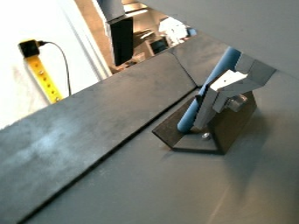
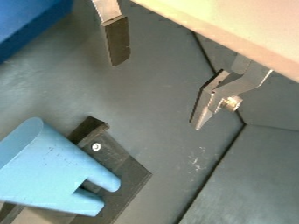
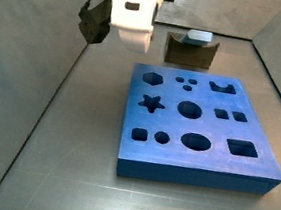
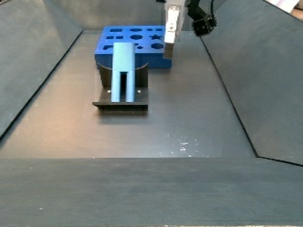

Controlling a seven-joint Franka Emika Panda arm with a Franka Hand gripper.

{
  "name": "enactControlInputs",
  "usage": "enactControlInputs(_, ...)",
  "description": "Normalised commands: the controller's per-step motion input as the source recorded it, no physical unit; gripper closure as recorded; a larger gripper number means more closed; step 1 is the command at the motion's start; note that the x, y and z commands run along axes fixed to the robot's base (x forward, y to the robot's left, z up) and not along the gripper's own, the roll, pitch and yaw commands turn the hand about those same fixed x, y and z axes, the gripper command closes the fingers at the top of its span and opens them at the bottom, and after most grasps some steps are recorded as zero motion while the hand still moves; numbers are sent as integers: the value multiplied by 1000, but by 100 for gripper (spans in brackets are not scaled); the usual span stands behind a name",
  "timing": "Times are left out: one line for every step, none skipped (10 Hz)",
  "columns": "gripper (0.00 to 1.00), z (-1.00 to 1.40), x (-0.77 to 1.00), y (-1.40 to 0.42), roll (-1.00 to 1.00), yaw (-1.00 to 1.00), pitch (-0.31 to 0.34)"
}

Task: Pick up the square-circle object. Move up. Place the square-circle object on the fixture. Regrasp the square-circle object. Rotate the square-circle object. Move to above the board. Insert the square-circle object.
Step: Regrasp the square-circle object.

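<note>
The square-circle object [image 4: 124,71], a slim pale blue bar, stands on end against the fixture [image 4: 120,99], in front of the board [image 4: 128,37]. In a side view only its grey end [image 3: 197,35] shows on top of the dark fixture [image 3: 189,52], behind the board [image 3: 194,126]. My gripper [image 4: 173,37] hangs open and empty, up and to the side of the bar. In a wrist view its fingers [image 2: 114,42] stand wide apart over bare floor, midpoint [image 2: 163,74], with the bar [image 2: 47,171] and fixture [image 2: 117,171] off to one side. The bar [image 1: 212,86] leans on the fixture [image 1: 193,136].
Grey walls [image 4: 42,62] close in the work floor on both sides. A corner of the board [image 2: 30,26] shows beside one finger. A yellow tag with a black cable [image 1: 41,66] hangs outside the enclosure.
</note>
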Motion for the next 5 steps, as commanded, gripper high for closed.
enactControlInputs(0,-17,68,-44,219,256,574)
enactControlInputs(0,-7,68,-53,196,318,530)
enactControlInputs(0,-9,70,-49,160,403,392)
enactControlInputs(0,-18,66,-43,142,434,281)
enactControlInputs(0,-13,62,-46,120,423,148)
